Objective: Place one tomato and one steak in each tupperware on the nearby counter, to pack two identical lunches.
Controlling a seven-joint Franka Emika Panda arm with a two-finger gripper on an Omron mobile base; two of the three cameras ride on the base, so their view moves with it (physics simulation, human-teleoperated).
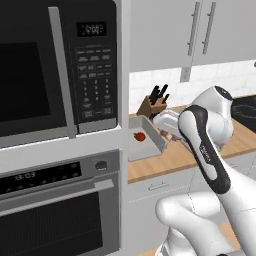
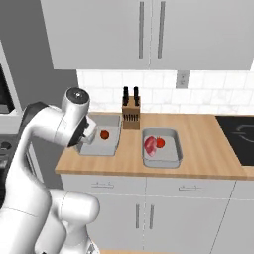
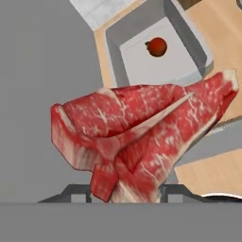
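In the hand view a folded slab of raw steak hangs with my gripper shut on its lower end. Beyond it lies the left grey tupperware holding one tomato. From the right base view my hand sits at that tupperware's left edge, well above the counter, and its tomato rests near the middle. The right tupperware holds a second steak and a tomato side by side. In the left base view the tomato shows in the near tupperware.
A wooden knife block stands at the back between the two containers. A black stovetop lies at the counter's right end. A microwave and oven fill the tall unit left of the counter. Wall cabinets hang overhead.
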